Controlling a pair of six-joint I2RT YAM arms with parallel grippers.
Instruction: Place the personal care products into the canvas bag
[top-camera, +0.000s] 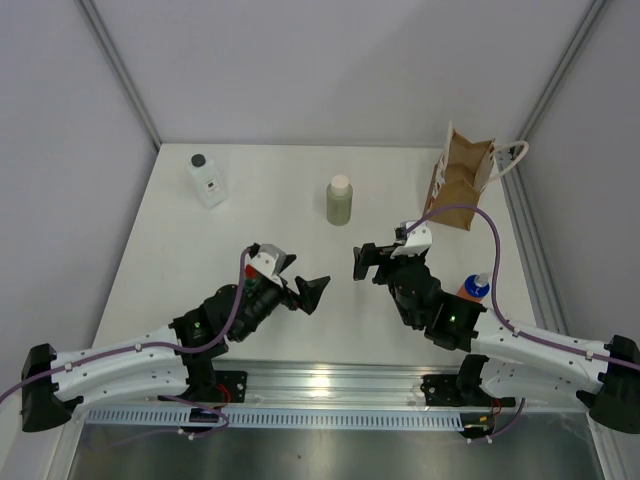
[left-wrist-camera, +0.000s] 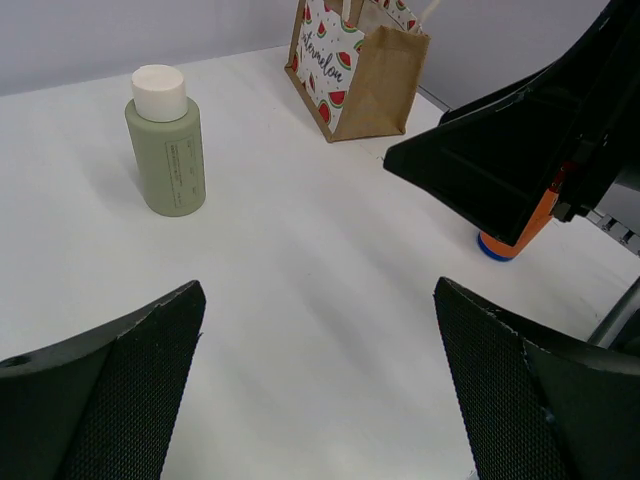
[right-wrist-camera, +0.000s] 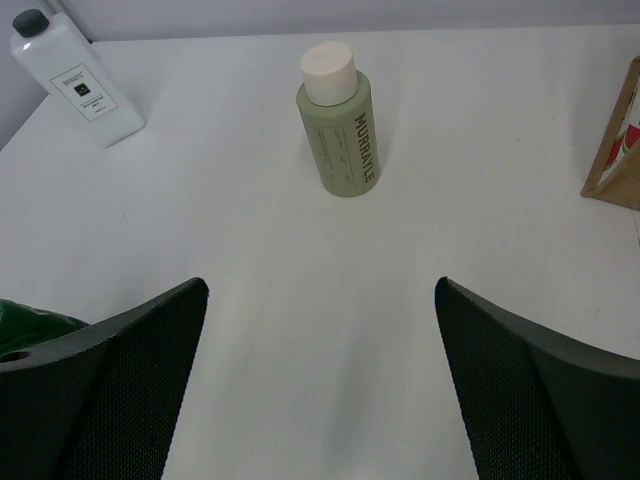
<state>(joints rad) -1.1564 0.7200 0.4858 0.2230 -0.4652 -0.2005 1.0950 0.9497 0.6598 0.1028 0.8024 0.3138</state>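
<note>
The canvas bag (top-camera: 462, 188) stands at the back right; the left wrist view shows its watermelon-print side (left-wrist-camera: 360, 70). The olive-green bottle (top-camera: 340, 200) stands at mid-back, seen also in the left wrist view (left-wrist-camera: 167, 143) and right wrist view (right-wrist-camera: 338, 120). The clear square bottle with black cap (top-camera: 207, 178) stands at the back left (right-wrist-camera: 76, 79). The orange-red bottle with blue cap (top-camera: 474, 288) stands beside my right arm, partly hidden (left-wrist-camera: 520, 235). My left gripper (top-camera: 312, 292) and right gripper (top-camera: 361, 261) are both open, empty, facing each other mid-table.
White walls close the table at left, back and right. An aluminium rail (top-camera: 330, 385) runs along the near edge. The bag's white cord handle (top-camera: 512, 158) sticks out toward the right wall.
</note>
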